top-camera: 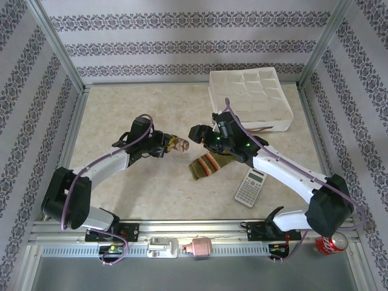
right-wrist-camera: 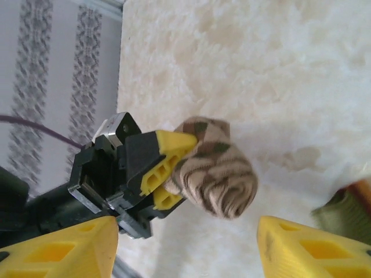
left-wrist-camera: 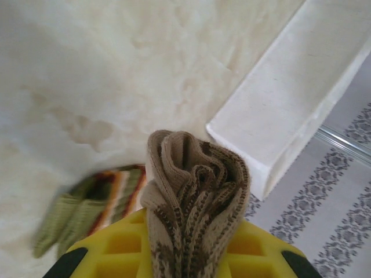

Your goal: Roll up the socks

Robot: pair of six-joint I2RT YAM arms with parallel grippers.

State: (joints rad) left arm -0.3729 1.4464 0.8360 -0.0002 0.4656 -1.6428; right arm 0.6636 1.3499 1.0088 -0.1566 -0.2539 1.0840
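The brown-and-tan argyle sock (top-camera: 179, 144) is rolled into a tight bundle and held above the table. My left gripper (top-camera: 167, 145) is shut on it; in the left wrist view the roll (left-wrist-camera: 194, 197) stands up between the yellow fingers (left-wrist-camera: 110, 249). My right gripper (top-camera: 195, 133) is just right of the roll and open. In the right wrist view its fingertips (right-wrist-camera: 87, 243) stand wide apart on either side of the roll (right-wrist-camera: 214, 171) without touching it, facing the left gripper (right-wrist-camera: 174, 171). The olive green sock with orange bands (top-camera: 205, 167) lies flat on the table, below the right gripper.
A white compartment tray (top-camera: 251, 97) sits at the back right; its side wall (left-wrist-camera: 290, 110) is in the left wrist view. A calculator (top-camera: 250, 187) lies near the right arm. A red cola can (top-camera: 330, 244) stands at the front right corner.
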